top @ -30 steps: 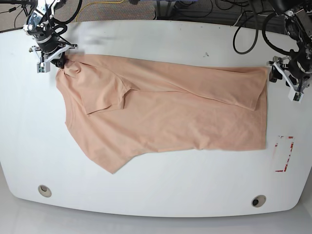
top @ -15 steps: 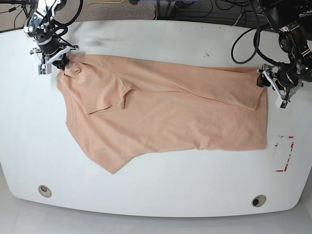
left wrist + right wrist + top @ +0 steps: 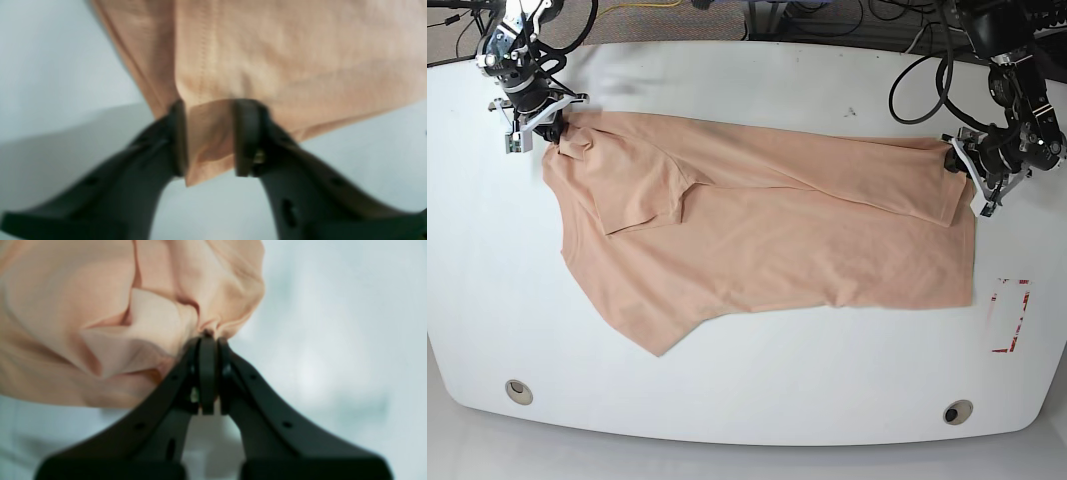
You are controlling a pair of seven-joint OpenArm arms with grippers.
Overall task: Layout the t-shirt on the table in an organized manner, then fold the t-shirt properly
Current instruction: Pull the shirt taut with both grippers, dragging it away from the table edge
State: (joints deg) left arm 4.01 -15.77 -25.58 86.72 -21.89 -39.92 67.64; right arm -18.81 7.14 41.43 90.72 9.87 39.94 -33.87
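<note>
Peach cloth, lying folded over itself, made up the shirt (image 3: 767, 250), which was spread across the middle of the desk (image 3: 727, 400). Its top layer reached only partway down, and the under layer showed below that layer's slanting edges. The straight upper edge ran between the two tools, sloping down slightly toward the base view's right. At the base view's lower left, the cloth tapered to a blunt point.

The right tool (image 3: 215, 376) was at the upper corner on the base view's left. Its fingertips were together, clamped on the shirt, and the fabric was gathered in creases and small folds beside them.

The left tool (image 3: 210, 138) was at the opposite upper corner. Its fingertips were apart, with a fold of the shirt between them; the wrist view showed a gap across that fold. A stitched line ran through the cloth above the fingertips, and a corner of fabric extended past them. Contact with each finger could not be confirmed, the near parts being blurred.

The desk was glossy white with rounded near corners. One grommet (image 3: 518, 392) was noted near its lower left corner and a second grommet (image 3: 958, 412) near its lower right, both in the base view. A broken red mark (image 3: 1009, 315) was seen just beside the shirt's lower right corner.
</note>
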